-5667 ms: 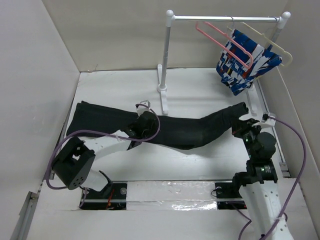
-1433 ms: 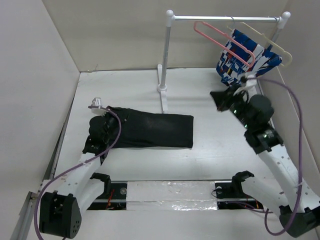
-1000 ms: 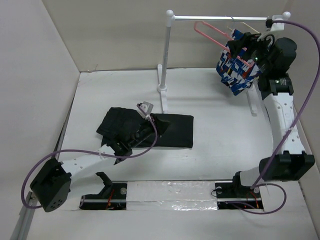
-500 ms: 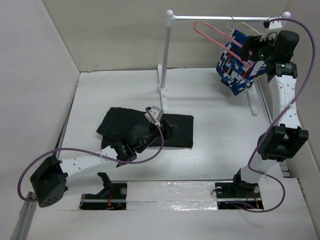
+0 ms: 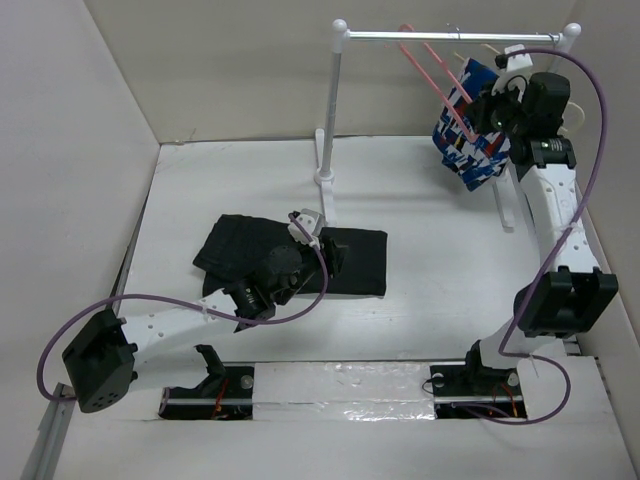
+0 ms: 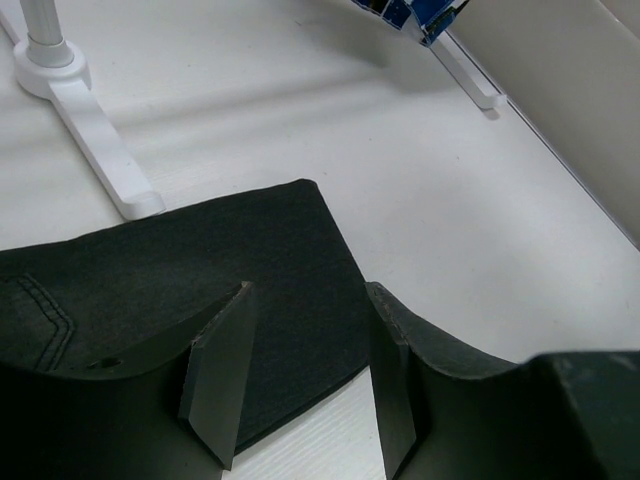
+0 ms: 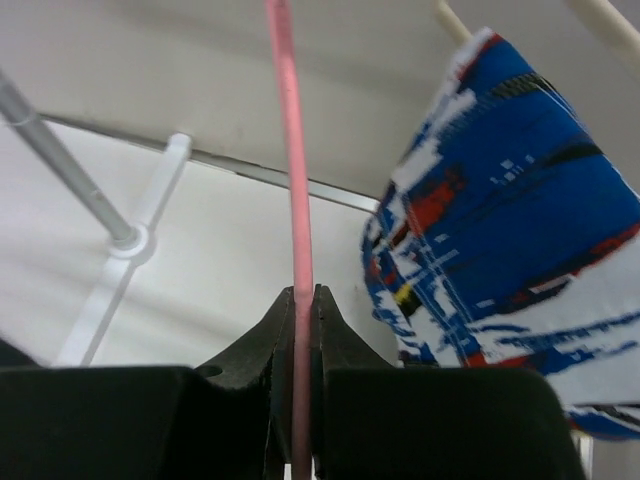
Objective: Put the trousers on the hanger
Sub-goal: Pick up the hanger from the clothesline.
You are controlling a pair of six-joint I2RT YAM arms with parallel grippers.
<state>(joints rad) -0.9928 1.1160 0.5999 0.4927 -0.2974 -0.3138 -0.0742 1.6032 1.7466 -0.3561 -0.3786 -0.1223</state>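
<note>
On rack rail (image 5: 400, 36), patterned garment (image 7: 500, 200) hangs just beside hanger (image 7: 287, 150). Pink hanger bar pinched by right pincer (image 7: 303, 295). Black trousers (image 5: 350, 262) folded on worktop (image 5: 440, 270); left pincer (image 6: 308, 292) spread above them.

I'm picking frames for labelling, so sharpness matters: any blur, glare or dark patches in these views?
Top view: even light, sharp, slight glare on the glossy strip at the near edge. Left wrist: trousers crisp, stitching visible; left claw dark. Right wrist: right claw near-black, shut on the pink hanger; patterned garment slightly soft.
</note>
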